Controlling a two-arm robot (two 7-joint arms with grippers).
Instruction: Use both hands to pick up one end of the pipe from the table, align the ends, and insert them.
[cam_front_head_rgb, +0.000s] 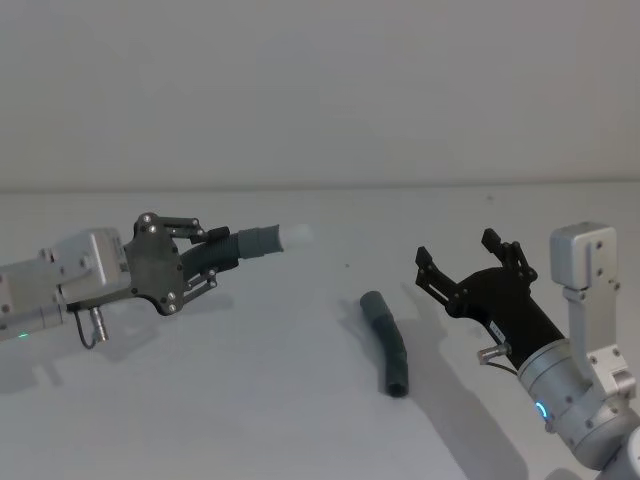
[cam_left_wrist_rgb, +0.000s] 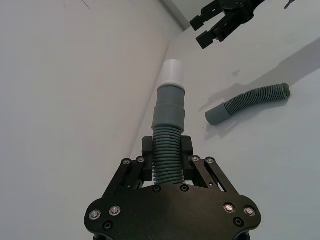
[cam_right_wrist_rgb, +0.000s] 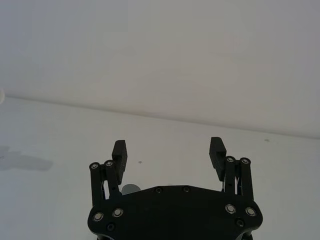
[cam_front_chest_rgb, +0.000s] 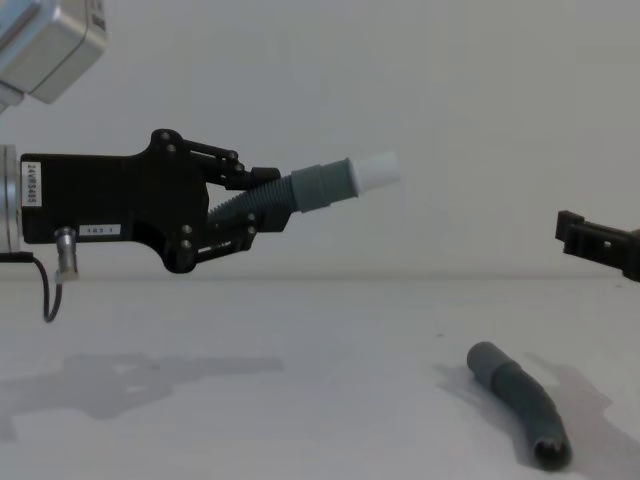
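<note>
we are looking at a plain white surface (cam_front_head_rgb: 250, 400) with a robot hand reaching in from each side.

on the left, the left hand (cam_front_head_rgb: 215, 255) is hovering above the surface, its black fingers closing tightly on the ribbed middle of a dark-grey pipe piece (cam_front_head_rgb: 245, 243). this piece is sticking out past the fingertips and pointing toward the right, tilting slightly upward. its smooth grey cuff is ending in a narrow white plug tip (cam_front_chest_rgb: 375, 171). the whole piece is hanging in the air, clear of the surface.

on the right, the right hand (cam_front_head_rgb: 457, 252) is hanging above the surface with its two fingers spread wide and nothing between them. in the head view its fingertips are pointing up and to the left, with a clear gap between them and the white tip.

the second pipe piece (cam_front_head_rgb: 388, 345) is lying flat on the surface, between the two hands and nearer to the right one, touching neither. it is curving gently, running from farther away toward the robot. in the chest view the end nearer the robot is showing as an open round cuff (cam_front_chest_rgb: 550, 452).
</note>
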